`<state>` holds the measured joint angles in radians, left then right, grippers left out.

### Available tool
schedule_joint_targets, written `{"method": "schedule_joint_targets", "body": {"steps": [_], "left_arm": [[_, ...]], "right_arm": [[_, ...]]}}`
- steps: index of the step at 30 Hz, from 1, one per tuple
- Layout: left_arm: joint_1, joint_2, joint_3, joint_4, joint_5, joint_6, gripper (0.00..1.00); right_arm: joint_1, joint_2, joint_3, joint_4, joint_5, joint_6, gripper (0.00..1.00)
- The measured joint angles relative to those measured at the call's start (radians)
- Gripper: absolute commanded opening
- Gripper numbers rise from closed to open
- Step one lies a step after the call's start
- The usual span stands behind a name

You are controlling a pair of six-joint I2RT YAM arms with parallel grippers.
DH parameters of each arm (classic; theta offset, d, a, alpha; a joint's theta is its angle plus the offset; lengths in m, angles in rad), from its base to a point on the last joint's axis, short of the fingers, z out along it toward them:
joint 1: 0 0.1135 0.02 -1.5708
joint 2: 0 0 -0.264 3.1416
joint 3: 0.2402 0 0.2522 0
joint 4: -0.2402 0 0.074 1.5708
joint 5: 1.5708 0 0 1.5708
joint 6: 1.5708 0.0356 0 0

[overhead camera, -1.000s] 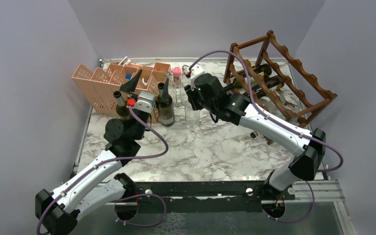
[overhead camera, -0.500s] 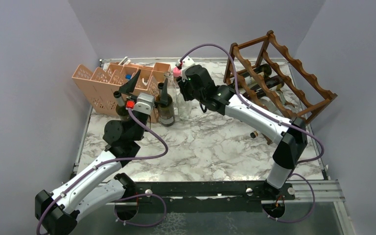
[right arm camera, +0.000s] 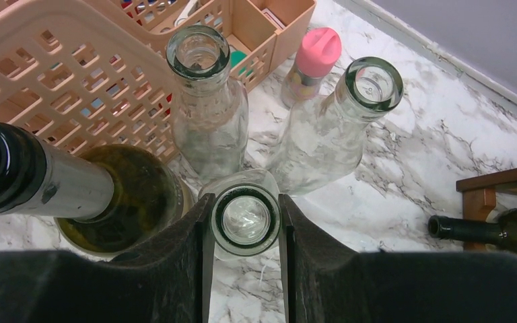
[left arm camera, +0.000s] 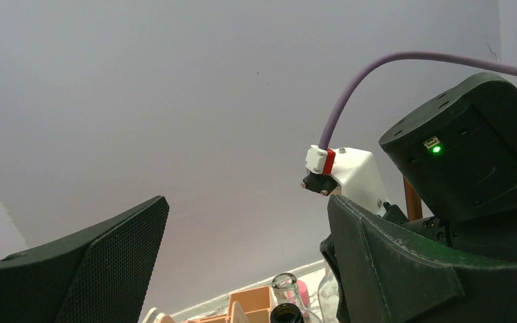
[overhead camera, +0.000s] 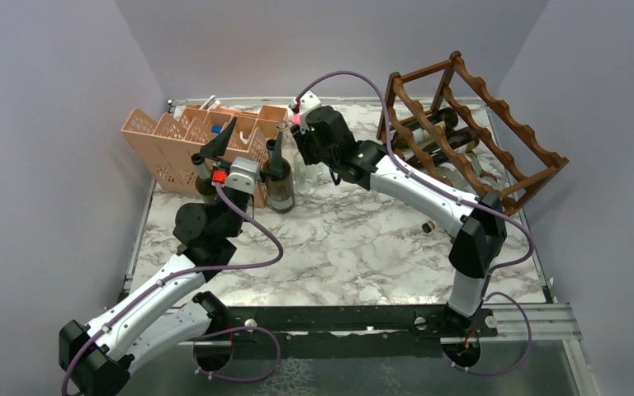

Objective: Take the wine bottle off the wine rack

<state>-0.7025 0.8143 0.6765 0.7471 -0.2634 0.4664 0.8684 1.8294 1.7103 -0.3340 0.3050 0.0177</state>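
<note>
The dark reddish-brown wine rack (overhead camera: 480, 124) stands at the back right, with dark wine bottles (overhead camera: 431, 124) lying in its tiers. My right gripper (overhead camera: 307, 153) is left of the rack, shut on the neck of an upright clear glass bottle (right arm camera: 246, 217); its fingers (right arm camera: 198, 229) press the neck on both sides. This bottle sits among other standing bottles beside the peach organiser (overhead camera: 173, 136). My left gripper (overhead camera: 250, 148) is open and empty, pointing upward by the organiser, and shows in the left wrist view (left arm camera: 242, 222).
Two clear bottles (right arm camera: 205, 101) (right arm camera: 336, 128), a pink-capped bottle (right arm camera: 313, 64) and a dark green bottle (right arm camera: 74, 185) stand close around the held one. A rack corner (right arm camera: 498, 185) and a dark bottle neck (right arm camera: 491, 229) lie to the right. Purple walls enclose the marble table (overhead camera: 347, 247).
My right gripper has moved left and back, away from the rack, carrying the clear bottle to the cluster by the organiser. The left arm has not moved.
</note>
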Motion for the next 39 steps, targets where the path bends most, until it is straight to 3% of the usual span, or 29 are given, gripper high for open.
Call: {"method": "schedule_joint_targets", "body": {"steps": [5, 8, 16, 26, 33, 39], "left_arm": [[0.000, 0.000, -0.002, 0.008, 0.000, 0.003, 0.94], [0.000, 0.000, -0.005, 0.011, 0.000, 0.003, 0.94], [0.000, 0.000, -0.006, 0.014, 0.000, 0.003, 0.94], [0.000, 0.006, -0.006, 0.014, 0.000, 0.002, 0.94], [0.000, 0.015, -0.006, 0.014, 0.000, 0.002, 0.94], [0.000, 0.016, -0.006, 0.014, 0.000, 0.002, 0.94]], "right_arm": [[0.000, 0.011, 0.010, 0.001, -0.008, -0.010, 0.54], [0.000, 0.011, 0.015, 0.000, -0.009, -0.016, 0.67], [0.000, -0.053, 0.054, -0.053, -0.008, -0.032, 0.79], [0.000, -0.533, -0.382, -0.017, 0.099, -0.073, 0.85], [-0.012, -0.557, -0.494, -0.079, 0.245, -0.072, 0.88], [-0.081, -0.592, -0.584, -0.109, 0.278, -0.067, 0.90]]}}
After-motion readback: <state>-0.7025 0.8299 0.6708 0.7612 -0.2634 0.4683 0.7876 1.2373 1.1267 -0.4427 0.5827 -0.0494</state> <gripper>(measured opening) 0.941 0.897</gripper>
